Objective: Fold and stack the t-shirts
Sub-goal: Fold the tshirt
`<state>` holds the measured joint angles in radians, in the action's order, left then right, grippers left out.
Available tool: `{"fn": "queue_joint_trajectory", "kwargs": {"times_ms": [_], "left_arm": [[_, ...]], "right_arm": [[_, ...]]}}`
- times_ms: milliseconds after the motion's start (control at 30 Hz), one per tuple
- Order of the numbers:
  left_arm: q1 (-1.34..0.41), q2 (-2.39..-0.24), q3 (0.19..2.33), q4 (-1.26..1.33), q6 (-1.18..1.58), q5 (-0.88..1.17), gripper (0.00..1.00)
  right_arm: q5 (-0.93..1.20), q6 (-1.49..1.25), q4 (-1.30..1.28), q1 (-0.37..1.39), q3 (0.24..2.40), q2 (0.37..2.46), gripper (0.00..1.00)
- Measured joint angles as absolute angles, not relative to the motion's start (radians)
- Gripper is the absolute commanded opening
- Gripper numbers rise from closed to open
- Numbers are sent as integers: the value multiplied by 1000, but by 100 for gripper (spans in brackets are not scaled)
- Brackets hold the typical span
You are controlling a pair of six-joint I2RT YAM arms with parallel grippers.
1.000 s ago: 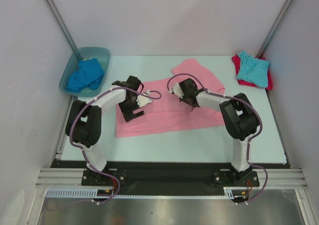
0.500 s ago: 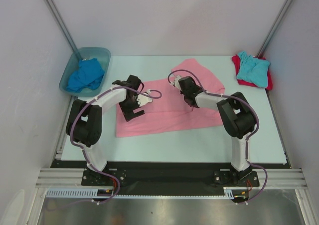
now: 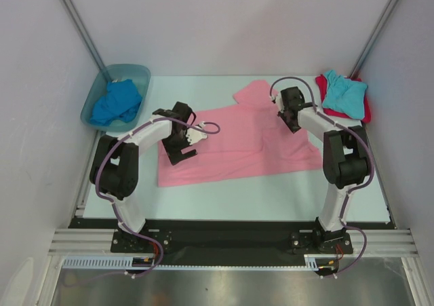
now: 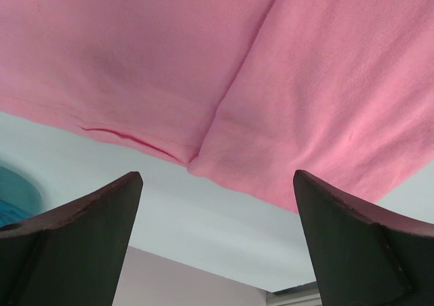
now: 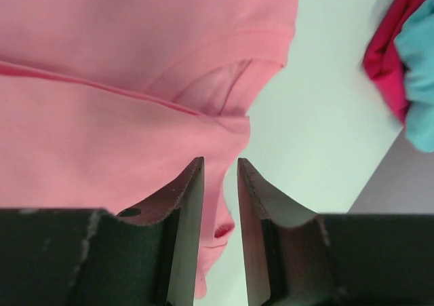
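Holds the left gripper [image 3: 181, 154] spread wide just above the left part of the pink t-shirt [image 3: 237, 146], laid flat across the table [image 3: 271, 190]. Has the right gripper [image 5: 220, 163] nearly pressed together at that shirt's right edge by the sleeve; cannot tell whether cloth is pinched.

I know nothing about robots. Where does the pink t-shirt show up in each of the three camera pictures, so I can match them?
Top external: the pink t-shirt lies spread out mid-table, between the two arms.
Left wrist: the pink t-shirt fills the upper part, its edge crossing the picture.
Right wrist: the pink t-shirt covers the upper left, with a sleeve opening near the centre.
Shared landmark: the pale table, bare beside the shirt in all three.
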<state>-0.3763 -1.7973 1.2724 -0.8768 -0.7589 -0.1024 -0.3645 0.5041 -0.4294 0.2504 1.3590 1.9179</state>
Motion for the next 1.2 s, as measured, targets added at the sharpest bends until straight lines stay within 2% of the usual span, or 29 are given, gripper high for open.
{"fn": "queue_joint_trajectory", "kwargs": {"times_ms": [267,633,967,1200], "left_arm": [[-386,-1799,1292,-882,-759,-103,100],[-389,-1803,1306,-896,-760,-104,100],[-389,-1803,1306,-900,-760,-110,100],[-391,-1803,1306,-902,-760,-111,100]], "right_arm": [[-217,373,-564,120,1436,1937,33],[-12,252,-610,-1,1509,2050,34],[105,216,-617,-84,1551,2057,32],[181,210,-618,-115,1567,2060,35]]}}
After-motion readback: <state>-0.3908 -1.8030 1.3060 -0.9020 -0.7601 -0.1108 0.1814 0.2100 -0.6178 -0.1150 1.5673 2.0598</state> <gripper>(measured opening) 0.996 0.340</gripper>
